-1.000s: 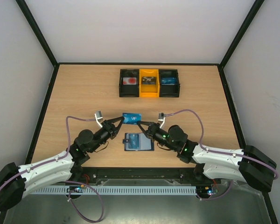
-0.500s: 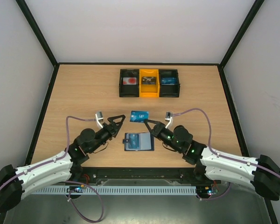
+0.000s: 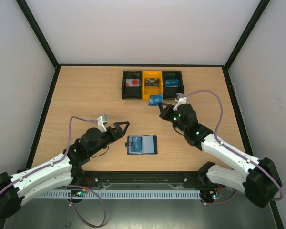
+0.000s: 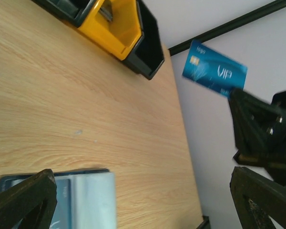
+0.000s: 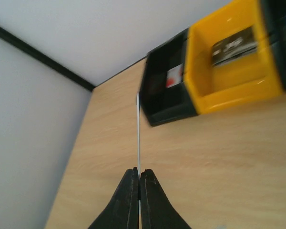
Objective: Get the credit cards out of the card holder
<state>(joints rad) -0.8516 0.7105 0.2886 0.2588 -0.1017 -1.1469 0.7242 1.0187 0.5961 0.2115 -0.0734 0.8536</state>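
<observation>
My right gripper (image 3: 161, 107) is pinched shut on one end of a thin bright blue credit card (image 3: 155, 99), so I count that card as out of the holder. In the right wrist view the two black fingers meet on the card, which shows edge-on as a pale line rising between them. The card hangs on the near side of the row of three small open bins (image 3: 152, 85) at the far end of the table, about where the yellow middle bin meets the right black one. Each bin has something flat lying in it. I judge the card is bound for that row, though I can't tell which bin.

My left gripper (image 3: 124, 129) is spread as wide as it goes and holds nothing, hovering just left of the small flat dark navy card holder (image 3: 150, 145). That holder lies open on the light wooden table (image 3: 86, 95), near the middle of the near side and well apart from the carried card. Its pale left pocket seems to show another bluish card, so I reckon the job is only part done, with at least one more card to draw out
</observation>
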